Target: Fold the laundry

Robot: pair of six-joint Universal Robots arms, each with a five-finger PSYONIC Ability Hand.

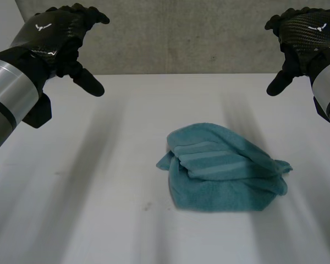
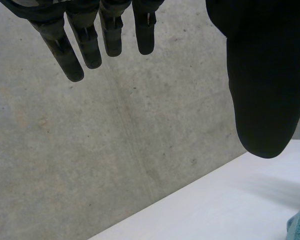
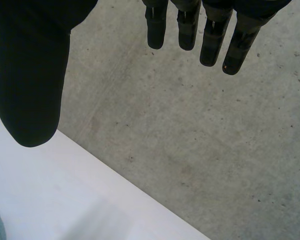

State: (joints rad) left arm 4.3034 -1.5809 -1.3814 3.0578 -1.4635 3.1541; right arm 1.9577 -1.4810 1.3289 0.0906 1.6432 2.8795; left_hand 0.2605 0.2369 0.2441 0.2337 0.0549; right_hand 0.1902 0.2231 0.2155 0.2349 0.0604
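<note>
The teal towel [image 1: 223, 168] lies crumpled in a loose heap on the white tabletop [image 1: 88, 209], nearer the right arm. The left hand [image 1: 60, 36] and the right hand [image 1: 305, 33] hover high, well apart from it, fingers [image 2: 72, 60] straight and spread, holding nothing. The layers overlap (corners are hard to find), so a grasp may pinch several together and the fold may come out crooked. A grey wall [image 1: 192, 33] stands behind; the way down looks free.

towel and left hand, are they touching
Apart. The head view shows the left hand raised at the far left, bare table between it and the towel.
</note>
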